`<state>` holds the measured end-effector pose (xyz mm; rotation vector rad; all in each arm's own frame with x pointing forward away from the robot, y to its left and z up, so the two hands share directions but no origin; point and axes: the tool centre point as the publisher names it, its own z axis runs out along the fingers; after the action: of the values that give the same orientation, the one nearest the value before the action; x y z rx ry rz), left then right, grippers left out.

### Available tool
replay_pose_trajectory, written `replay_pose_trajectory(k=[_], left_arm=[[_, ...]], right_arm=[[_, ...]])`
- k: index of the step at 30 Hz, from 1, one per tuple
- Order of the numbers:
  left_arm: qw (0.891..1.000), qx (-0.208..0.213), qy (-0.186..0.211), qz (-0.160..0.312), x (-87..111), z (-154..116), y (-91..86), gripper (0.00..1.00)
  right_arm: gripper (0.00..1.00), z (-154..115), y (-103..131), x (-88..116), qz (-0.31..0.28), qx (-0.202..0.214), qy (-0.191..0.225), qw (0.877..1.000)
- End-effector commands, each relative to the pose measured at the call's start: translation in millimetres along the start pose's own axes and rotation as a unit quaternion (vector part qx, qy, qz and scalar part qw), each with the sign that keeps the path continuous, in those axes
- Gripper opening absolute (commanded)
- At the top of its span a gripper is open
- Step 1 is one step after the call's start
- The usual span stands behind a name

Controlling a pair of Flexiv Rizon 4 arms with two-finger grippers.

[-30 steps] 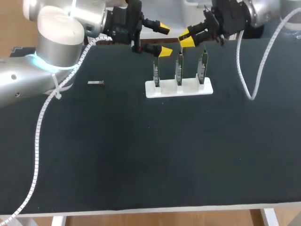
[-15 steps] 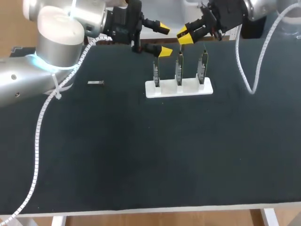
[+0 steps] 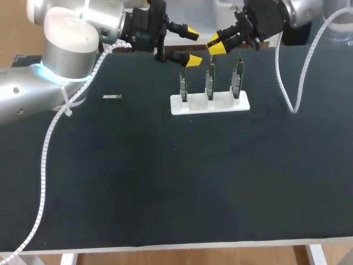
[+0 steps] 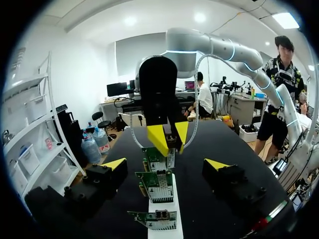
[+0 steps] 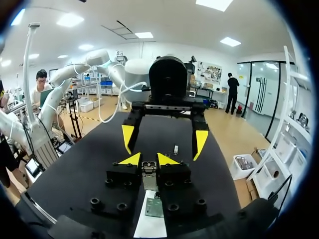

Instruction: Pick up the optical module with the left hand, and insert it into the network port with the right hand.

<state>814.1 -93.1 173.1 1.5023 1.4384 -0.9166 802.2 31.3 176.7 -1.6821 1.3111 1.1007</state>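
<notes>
Overhead, pinching a small silvery optical module (image 5: pixel 149 169) in the right tool (image 5: pixel 146 160), yellow tips narrow, just above a row of three upright green circuit boards (image 3: pixel 210 83) on a white base (image 3: pixel 209 104). Alongside, holding the left tool (image 3: pixel 191 46) spread wide. Well apart, a small silvery bar (image 3: pixel 112 97) flat on the black counter (image 3: pixel 165 182).
</notes>
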Motion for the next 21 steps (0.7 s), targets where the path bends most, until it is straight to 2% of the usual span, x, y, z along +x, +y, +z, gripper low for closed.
replay_pose_trajectory(k=[1, 21], left_arm=[[1.000, 0.002, 0.002, -0.001, -0.8, 0.7, 1.9, 1.00], [1.000, 0.002, 0.002, -0.001, -0.8, 0.7, 1.9, 1.00]], right_arm=[[0.00, 1.5, -0.8, 4.0, 0.002, 0.001, -0.003, 1.000], [0.00, -5.4, -10.6, 8.8, 0.001, 0.004, -0.002, 1.000]])
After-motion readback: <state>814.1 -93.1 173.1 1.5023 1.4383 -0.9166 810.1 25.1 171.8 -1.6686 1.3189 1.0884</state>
